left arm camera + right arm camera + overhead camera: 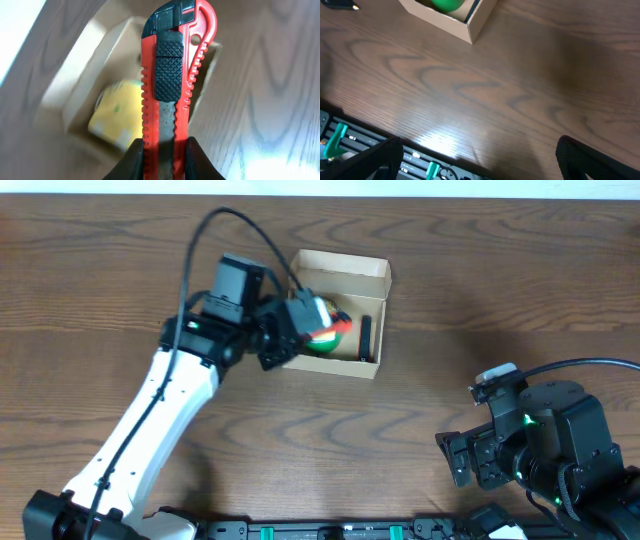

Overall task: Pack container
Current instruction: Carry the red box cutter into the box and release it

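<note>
The container (340,266) is an open tan cardboard box at the table's back middle; it also shows in the left wrist view (80,80) and the right wrist view (470,22). Inside lie a green roll (328,343), a black object (365,335) and a yellow item (117,112). My left gripper (300,320) is shut on a red and black utility knife (170,85) and holds it over the box's left side. My right gripper (465,458) is open and empty at the front right, far from the box.
The green roll also shows in the right wrist view (447,5). A rail with green clips (337,142) runs along the table's front edge. Bare wooden table lies between the box and the right arm.
</note>
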